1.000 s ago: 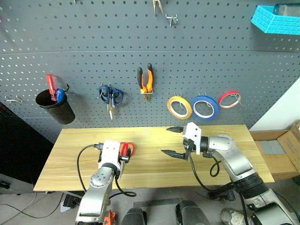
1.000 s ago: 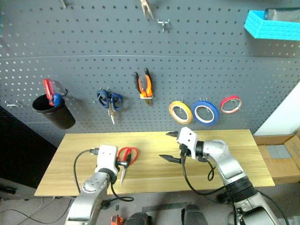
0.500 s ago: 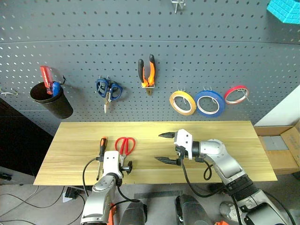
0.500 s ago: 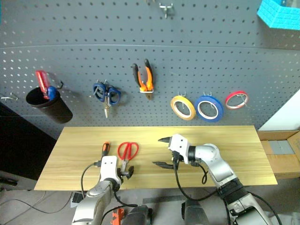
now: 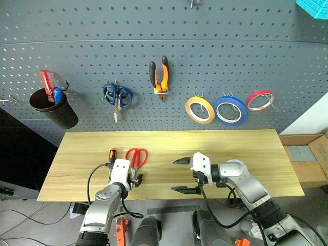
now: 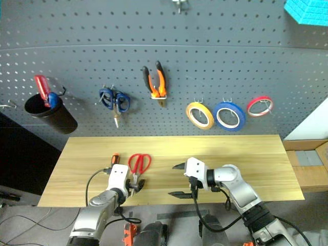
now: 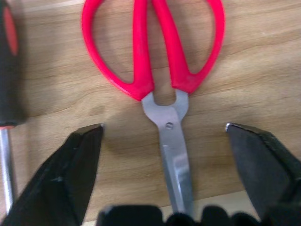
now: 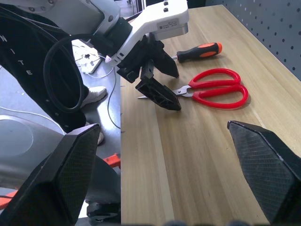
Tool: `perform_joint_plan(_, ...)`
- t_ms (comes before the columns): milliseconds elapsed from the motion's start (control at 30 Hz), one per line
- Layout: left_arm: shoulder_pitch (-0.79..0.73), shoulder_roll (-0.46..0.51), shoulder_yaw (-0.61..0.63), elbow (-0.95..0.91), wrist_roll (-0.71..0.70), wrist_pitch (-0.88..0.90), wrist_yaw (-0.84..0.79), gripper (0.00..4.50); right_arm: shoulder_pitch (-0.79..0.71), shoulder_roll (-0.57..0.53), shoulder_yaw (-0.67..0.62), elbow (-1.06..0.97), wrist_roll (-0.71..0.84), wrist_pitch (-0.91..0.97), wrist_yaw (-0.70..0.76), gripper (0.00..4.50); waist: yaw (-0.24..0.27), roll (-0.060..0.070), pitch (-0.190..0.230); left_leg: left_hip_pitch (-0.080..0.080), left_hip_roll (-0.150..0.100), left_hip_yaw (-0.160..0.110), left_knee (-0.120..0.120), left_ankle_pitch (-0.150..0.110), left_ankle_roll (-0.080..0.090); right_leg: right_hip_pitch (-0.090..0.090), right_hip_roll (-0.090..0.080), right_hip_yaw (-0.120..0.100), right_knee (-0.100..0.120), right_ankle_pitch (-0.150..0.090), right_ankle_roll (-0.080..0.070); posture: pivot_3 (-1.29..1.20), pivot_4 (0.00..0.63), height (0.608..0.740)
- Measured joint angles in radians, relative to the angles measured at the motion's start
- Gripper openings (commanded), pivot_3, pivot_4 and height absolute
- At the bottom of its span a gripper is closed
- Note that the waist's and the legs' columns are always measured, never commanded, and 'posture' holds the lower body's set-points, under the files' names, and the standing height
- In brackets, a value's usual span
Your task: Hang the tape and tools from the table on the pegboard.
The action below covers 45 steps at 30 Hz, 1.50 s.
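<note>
Left claw [image 7: 164, 136] has lowered, straddling the red-handled scissors [image 7: 157, 56].

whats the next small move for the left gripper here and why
Probably ease the left gripper down and close on the red-handled scissors: its open fingers straddle the blades just below the pivot, and the scissors lie flat on the table, not yet gripped.

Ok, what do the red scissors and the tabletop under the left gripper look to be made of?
Red scissors: glossy red handles, probably plastic; blades of bare grey metal with a rivet at the pivot. Table: light wood with visible grain and a slight sheen, possibly sealed or laminate.
</note>
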Motion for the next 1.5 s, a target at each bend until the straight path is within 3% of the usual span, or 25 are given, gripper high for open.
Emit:
perform_joint_plan(333, 0.003, -0.019, 0.013, -0.003, -0.006, 0.000, 0.004, 0.22, -0.013, 0.005, -0.010, 0.000, 0.000, 0.012, -0.016, 4.50, 0.001, 0.000, 0.000, 0.000, 0.000, 0.000, 0.000, 0.000, 0.000, 0.000, 0.000, 0.000, 0.000, 0.000, 0.000, -0.02, 0.247, 0.740)
perform_joint_plan(700, 0.082, 0.017, -0.005, -0.060, 0.010, -0.029, -0.003, 0.23, -0.013, 0.008, -0.033, 0.014, 0.024, 0.014, -0.012, 4.50, 0.000, 0.000, -0.002, -0.001, 0.000, 0.000, 0.000, 0.001, -0.002, -0.001, 0.000, 0.000, -0.001, 0.000, 0.000, 0.01, 0.186, 0.740)
perform_joint_plan(1000, 0.262, 0.150, -0.109, -0.439, 0.116, -0.098, -0.044, 0.23, 0.030, 0.034, -0.162, -0.186, 0.218, 0.189, -0.067, 4.50, 0.013, -0.002, -0.018, -0.008, 0.000, -0.006, -0.002, 0.003, -0.007, -0.001, -0.001, -0.002, -0.010, 0.000, 0.000, 0.04, 0.111, 0.740)
perform_joint_plan(1200, 0.274, 0.189, -0.073, -0.583, 0.181, -0.168, -0.025, 0.23, 0.007, 0.098, -0.249, -0.320, 0.364, 0.361, -0.198, 4.50, 0.021, -0.003, -0.050, -0.008, 0.000, -0.005, -0.003, 0.002, -0.007, -0.002, 0.000, -0.004, -0.011, 0.000, 0.000, 0.07, 0.083, 0.740)
perform_joint_plan(1300, 0.262, 0.208, -0.030, -0.579, 0.217, -0.259, 0.003, 0.23, -0.036, 0.162, -0.290, -0.349, 0.435, 0.443, -0.291, 4.50, 0.029, -0.003, -0.063, -0.007, 0.000, -0.005, -0.003, 0.003, -0.008, -0.001, 0.001, -0.004, -0.009, 0.000, 0.000, 0.08, 0.068, 0.740)
perform_joint_plan(1500, 0.166, 0.250, 0.090, -0.529, 0.266, -0.419, 0.049, 0.23, -0.069, 0.200, -0.290, -0.358, 0.439, 0.451, -0.346, 4.50, 0.047, -0.005, -0.093, -0.005, -0.002, -0.003, -0.003, 0.003, -0.008, 0.000, 0.004, -0.003, -0.009, 0.000, 0.000, 0.07, 0.057, 0.740)
